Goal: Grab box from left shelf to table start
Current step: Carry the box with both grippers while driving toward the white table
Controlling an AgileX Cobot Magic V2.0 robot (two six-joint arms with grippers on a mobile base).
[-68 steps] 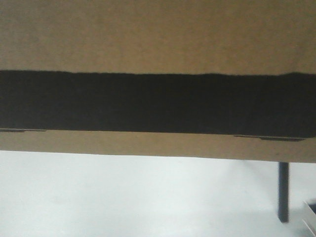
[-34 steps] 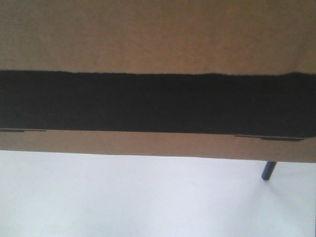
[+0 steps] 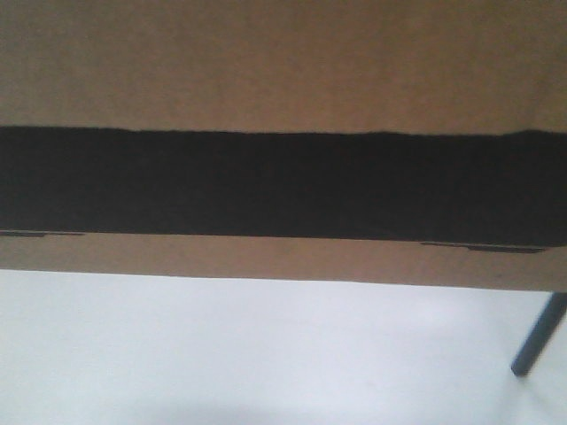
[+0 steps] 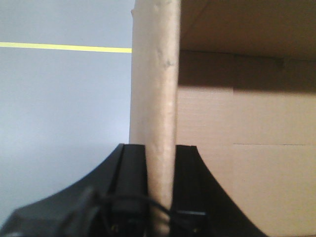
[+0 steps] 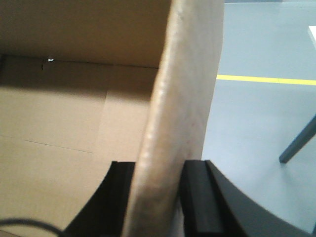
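Note:
The brown cardboard box [image 3: 283, 62] with its wide black panel fills the top of the front view, held above a pale white surface [image 3: 248, 354]. My left gripper [image 4: 160, 150] is shut on the box's left wall [image 4: 154, 89], one finger inside and one outside. My right gripper [image 5: 158, 168] is shut on the box's right wall [image 5: 182, 98] the same way. Both wrist views look into the empty box interior [image 4: 247, 148]. The left shelf is out of view.
A dark slanted leg or post [image 3: 536, 336] stands at the lower right of the front view and shows in the right wrist view [image 5: 298, 143]. Grey floor with a yellow line [image 4: 64, 47] lies beside the box on both sides [image 5: 266, 79].
The box stays fixed in the front view. The dark post at the lower right has shifted and tilted, and the pale object at the far right corner has left the view.

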